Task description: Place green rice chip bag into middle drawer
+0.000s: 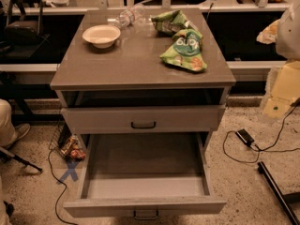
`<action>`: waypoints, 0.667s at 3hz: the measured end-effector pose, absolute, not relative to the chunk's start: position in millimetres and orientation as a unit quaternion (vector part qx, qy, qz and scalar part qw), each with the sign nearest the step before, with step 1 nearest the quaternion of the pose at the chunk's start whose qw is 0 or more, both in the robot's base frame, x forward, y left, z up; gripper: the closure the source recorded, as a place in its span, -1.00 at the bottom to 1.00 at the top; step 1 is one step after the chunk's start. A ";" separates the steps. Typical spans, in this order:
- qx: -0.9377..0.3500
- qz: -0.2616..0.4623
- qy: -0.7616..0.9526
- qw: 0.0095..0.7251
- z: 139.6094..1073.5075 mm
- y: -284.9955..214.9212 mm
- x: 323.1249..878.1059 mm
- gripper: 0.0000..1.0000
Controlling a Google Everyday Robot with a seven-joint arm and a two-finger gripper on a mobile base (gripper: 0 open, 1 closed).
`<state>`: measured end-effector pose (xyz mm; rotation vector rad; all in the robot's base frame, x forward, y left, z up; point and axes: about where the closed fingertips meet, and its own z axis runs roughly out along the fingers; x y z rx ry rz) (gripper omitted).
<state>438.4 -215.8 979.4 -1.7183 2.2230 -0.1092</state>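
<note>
Hand point(281, 93): pale blurred shape at the frame's right edge, well to the right of the green rice chip bag point(183, 47) and lower than it, off the table point(126, 64). It is not touching the bag. Released or clenched: cannot tell. Bag lies crumpled on the table, toward the front right corner. Middle drawer point(145, 172) stands open below and in front of the bag; nothing seen in it.

Risks (judged):
- Bag is glossy and slack, so a pinch on a loose fold may slip mid-carry.
- Smaller green bag point(169, 20) lies just behind the bag, touching or nearly so. A wide approach could catch both or drag the wrong one.
- Upper drawer front point(143, 118), straight below the bag, overhangs the rear of the middle drawer. A release too far back may land the bag on it.

Left of the bag, well apart: bowl point(101, 35) and a clear bottle point(126, 17) lying down. Below right of the bag, on the floor: adapter point(244, 136) with cable.
</note>
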 end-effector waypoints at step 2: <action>-0.551 -0.040 0.807 0.211 980.8 -224.6 468.9 -1.00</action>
